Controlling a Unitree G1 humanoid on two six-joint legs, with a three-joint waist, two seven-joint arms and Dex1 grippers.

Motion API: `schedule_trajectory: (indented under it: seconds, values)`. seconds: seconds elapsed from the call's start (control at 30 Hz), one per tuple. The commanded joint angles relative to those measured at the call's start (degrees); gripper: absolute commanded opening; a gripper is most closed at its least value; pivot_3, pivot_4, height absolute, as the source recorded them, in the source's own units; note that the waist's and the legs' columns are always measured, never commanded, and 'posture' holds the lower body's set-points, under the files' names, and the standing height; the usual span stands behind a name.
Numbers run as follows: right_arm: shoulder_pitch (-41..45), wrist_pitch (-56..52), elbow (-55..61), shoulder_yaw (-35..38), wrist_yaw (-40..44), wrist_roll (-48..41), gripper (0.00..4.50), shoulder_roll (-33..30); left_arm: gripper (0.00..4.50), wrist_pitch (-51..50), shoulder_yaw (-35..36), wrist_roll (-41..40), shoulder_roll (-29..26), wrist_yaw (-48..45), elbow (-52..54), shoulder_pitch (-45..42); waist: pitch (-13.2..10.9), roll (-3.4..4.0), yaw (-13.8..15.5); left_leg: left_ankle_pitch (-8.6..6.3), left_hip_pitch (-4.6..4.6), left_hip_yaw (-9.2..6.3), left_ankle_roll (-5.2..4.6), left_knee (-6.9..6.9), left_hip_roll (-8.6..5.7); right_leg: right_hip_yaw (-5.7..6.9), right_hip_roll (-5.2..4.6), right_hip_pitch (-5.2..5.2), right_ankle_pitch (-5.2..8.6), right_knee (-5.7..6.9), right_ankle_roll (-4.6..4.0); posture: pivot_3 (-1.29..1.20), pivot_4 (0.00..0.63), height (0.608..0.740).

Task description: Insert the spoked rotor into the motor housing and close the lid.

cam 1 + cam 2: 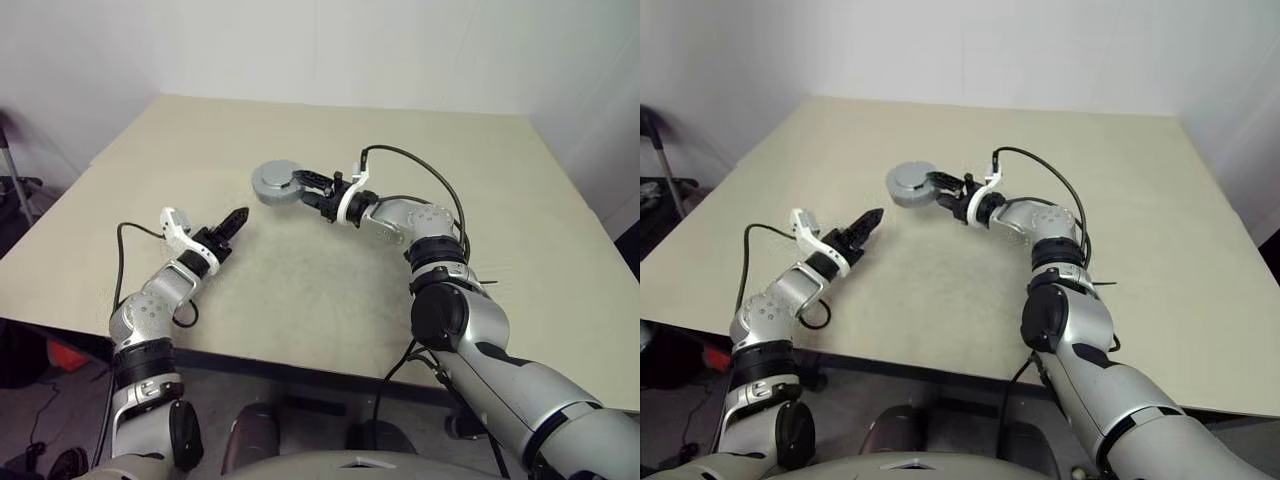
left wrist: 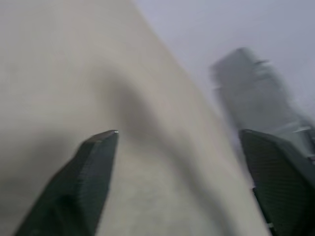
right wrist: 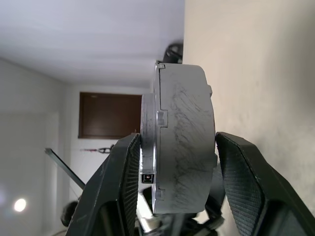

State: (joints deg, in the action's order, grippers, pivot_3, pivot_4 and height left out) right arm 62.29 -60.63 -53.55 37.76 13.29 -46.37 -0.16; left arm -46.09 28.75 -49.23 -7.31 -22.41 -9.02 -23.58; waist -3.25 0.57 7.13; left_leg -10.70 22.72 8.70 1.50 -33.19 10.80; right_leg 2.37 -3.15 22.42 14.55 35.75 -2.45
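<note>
The right gripper (image 1: 300, 182) held the motor housing (image 1: 276, 183), lid (image 3: 148, 147) seemingly already on, lifted above the table (image 1: 300, 290), likely for carrying; the left gripper (image 1: 236, 222), jaws wide, hung empty nearer than the housing

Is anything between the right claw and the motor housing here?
No. The right claw already clamps the motor housing, lid on, one finger on each flat face, held above the table. The left claw is open and apart.
</note>
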Motion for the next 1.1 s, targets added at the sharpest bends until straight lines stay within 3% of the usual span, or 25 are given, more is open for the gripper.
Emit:
schedule_trajectory:
  seconds: [0.03,0.37,0.63,0.73,0.9,1.1]
  values:
    - [1.48,-0.71,2.53,-0.25,0.79,-2.07,2.0,0.27,4.46,-1.57,-0.35,-4.28,0.13,-1.34,2.8,-0.17,0.0,0.0,0.06,0.0,0.0,0.01,0.01,0.0,0.0,0.01,0.0,0.0,0.0,0.0,0.0,0.0,0.0,0.74]
    - [0.2,-2.46,4.42,-3.58,2.05,-1.42,2.0,0.4,4.46,-5.29,-0.12,-10.28,1.59,-0.35,-1.9,-3.83,0.0,-0.01,0.25,0.03,0.0,0.0,0.06,-0.06,-0.02,0.03,0.0,-0.03,-0.02,0.04,0.03,0.0,0.0,0.74]
    - [-0.75,-1.87,4.39,-5.02,2.86,-0.55,2.0,-0.36,4.46,-1.76,0.83,-8.67,1.92,1.64,-10.51,-8.91,0.01,-0.02,0.52,0.04,0.0,-0.03,0.07,-0.12,-0.04,0.06,-0.01,-0.09,-0.05,0.06,0.08,0.0,0.0,0.74]
    - [-1.07,-2.02,4.87,-5.07,2.76,-0.65,2.0,-0.47,3.9,-1.07,0.21,-8.38,1.99,0.76,-10.29,-8.71,0.01,-0.01,0.5,0.04,0.01,-0.05,0.06,-0.13,-0.05,0.06,-0.01,-0.09,-0.06,0.05,0.1,0.0,0.0,0.74]
    - [-1.94,-2.39,6.38,-5.12,2.22,-0.66,2.0,-0.14,2.36,-0.19,-0.01,-8.08,1.9,0.89,-9.84,-8.33,0.02,-0.02,0.65,0.04,0.02,-0.08,0.06,-0.13,-0.03,0.14,-0.01,-0.11,-0.06,0.05,0.1,0.0,0.0,0.74]
    - [-2.96,-1.19,8.89,-7.55,2.29,1.34,2.0,0.52,2.25,-1.76,0.04,-9.04,1.52,1.97,-10.82,-8.48,0.02,-0.03,0.74,0.05,0.02,-0.09,0.08,-0.21,-0.04,0.16,-0.02,-0.12,-0.06,0.13,0.1,0.0,0.0,0.74]
